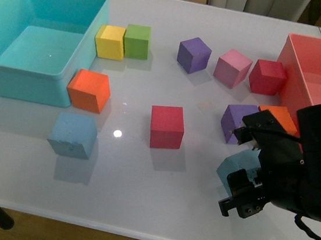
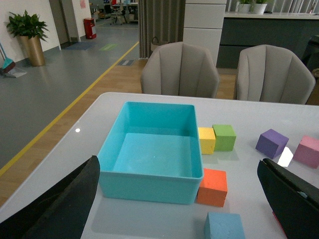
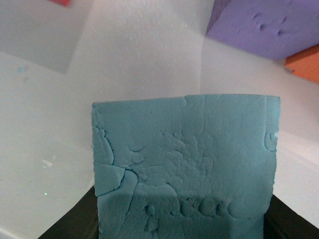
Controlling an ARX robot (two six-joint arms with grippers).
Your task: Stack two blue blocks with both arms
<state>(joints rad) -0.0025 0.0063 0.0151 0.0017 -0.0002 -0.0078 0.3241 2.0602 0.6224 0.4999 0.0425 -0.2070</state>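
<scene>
One light blue block (image 1: 74, 134) rests on the white table at the front left, below the orange cube; it also shows low in the left wrist view as the blue block (image 2: 224, 226). My left gripper (image 2: 184, 199) stands open, its black fingers (image 2: 65, 204) wide apart, and the block lies far below them, untouched. A second blue block (image 1: 238, 167) sits at the front right, partly hidden by my right arm. My right gripper (image 1: 244, 189) is shut on it. In the right wrist view this held blue block (image 3: 184, 174) fills the picture, with faint embossed marks on its face.
A large teal bin (image 1: 14, 73) stands at the back left, an orange cube (image 1: 89, 90) against its corner. Yellow (image 1: 110, 41) and green cubes (image 1: 137, 41) lie behind. A red cube (image 1: 166, 126) sits mid-table. Purple cubes (image 1: 237, 122), another orange cube (image 1: 280, 118) and a pink-red bin (image 1: 308, 62) crowd the right.
</scene>
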